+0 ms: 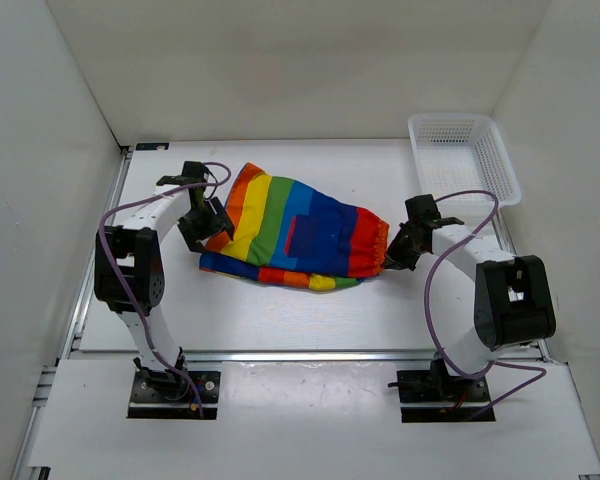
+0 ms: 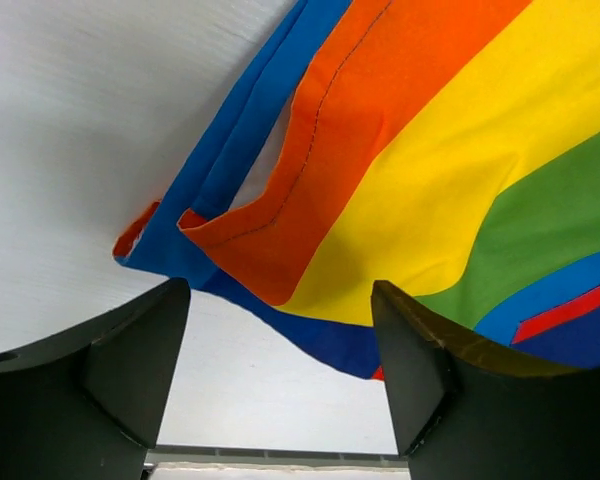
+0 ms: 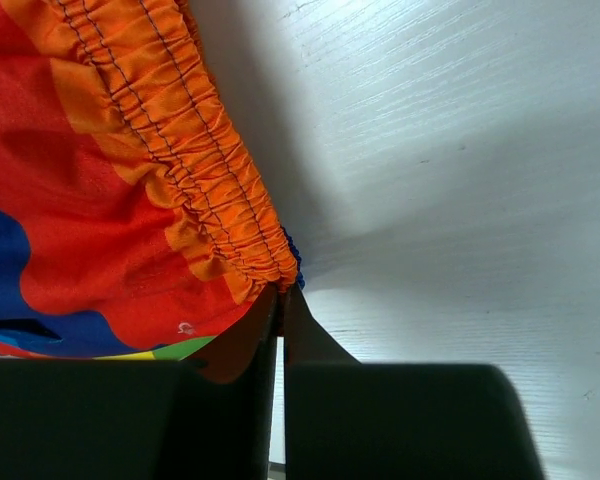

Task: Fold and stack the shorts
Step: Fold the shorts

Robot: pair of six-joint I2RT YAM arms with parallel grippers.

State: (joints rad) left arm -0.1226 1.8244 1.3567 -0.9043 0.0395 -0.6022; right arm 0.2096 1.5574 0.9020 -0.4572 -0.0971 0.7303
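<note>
Top external view puts the shorts in the middle of the table, well apart from the basket, with the waistband toward my right arm and the legs toward my left. They look doubled over once, a lower layer poking out along the near edge. I judge one untidy fold made; a further fold and the stacking are left. My right gripper is pressed together on the waistband corner, though how much cloth sits between the pads is hidden. My left gripper stands wide, holding nothing, the orange hem just ahead. Whether it touches the table I cannot tell.
</note>
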